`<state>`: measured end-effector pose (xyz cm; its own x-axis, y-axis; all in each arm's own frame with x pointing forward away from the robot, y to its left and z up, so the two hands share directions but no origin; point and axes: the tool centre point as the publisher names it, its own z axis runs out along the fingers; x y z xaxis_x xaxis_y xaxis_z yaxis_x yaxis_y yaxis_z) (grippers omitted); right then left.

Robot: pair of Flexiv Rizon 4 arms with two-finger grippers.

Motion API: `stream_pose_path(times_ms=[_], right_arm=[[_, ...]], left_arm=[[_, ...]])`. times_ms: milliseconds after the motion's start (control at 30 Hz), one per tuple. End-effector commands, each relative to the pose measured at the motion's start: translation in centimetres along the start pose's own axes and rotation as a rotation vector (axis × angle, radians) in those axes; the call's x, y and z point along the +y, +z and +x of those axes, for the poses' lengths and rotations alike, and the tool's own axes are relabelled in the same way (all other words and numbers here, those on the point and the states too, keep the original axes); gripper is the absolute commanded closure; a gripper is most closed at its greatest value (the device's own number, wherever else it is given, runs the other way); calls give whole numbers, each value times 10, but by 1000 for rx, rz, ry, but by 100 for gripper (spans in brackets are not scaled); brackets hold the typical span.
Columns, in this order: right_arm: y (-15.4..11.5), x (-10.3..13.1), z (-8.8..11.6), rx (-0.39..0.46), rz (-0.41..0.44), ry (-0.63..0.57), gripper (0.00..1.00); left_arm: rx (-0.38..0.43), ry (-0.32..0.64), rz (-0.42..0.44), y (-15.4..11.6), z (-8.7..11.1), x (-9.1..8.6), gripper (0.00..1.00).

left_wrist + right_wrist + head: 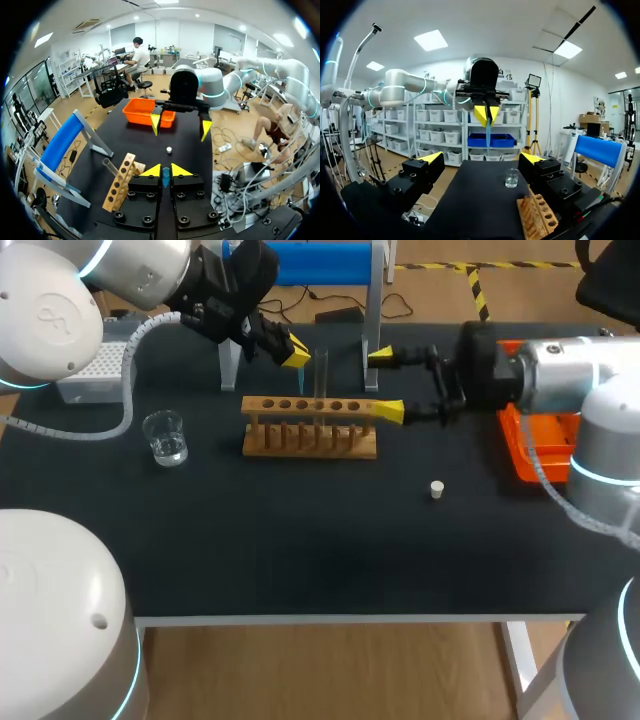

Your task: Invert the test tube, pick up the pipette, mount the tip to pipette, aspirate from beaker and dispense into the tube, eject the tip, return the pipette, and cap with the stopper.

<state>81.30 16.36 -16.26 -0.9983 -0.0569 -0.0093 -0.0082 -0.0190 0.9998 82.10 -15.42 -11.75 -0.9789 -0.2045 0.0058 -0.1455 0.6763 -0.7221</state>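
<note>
A clear test tube [322, 370] stands upright in the wooden rack [310, 427]. Just left of it and higher, my left gripper [295, 348] is shut on a thin pale-blue pipette [301, 380] that hangs down from its yellow tips. The left wrist view shows the pipette's blue end [165, 176] pinched between the tips, with the rack [120, 182] and tube [111, 167] beside them. My right gripper [386, 382] is open just right of the tube, holding nothing. A beaker [165, 437] of water stands left of the rack. The white stopper [437, 489] lies front right.
An orange tray [535, 445] sits at the right edge under my right arm. A pale tip box [95, 368] stands at the back left. A stand with a blue roll [300, 260] rises behind the rack. The right wrist view faces my left gripper [486, 114] and the beaker [512, 178].
</note>
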Motion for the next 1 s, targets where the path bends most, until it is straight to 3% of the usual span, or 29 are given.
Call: stream_pose_path(times_ms=[33,633,1000], right_arm=[[13,0,-4,26,-16,-1,0],[57,7,-6,140,37,34,0],[76,5,-14,161,54,25,0]], left_arm=[[2,-1,-5,-1,0,0,100],[2,-1,-5,-1,0,0,100],[2,-1,-5,-1,0,0,100]])
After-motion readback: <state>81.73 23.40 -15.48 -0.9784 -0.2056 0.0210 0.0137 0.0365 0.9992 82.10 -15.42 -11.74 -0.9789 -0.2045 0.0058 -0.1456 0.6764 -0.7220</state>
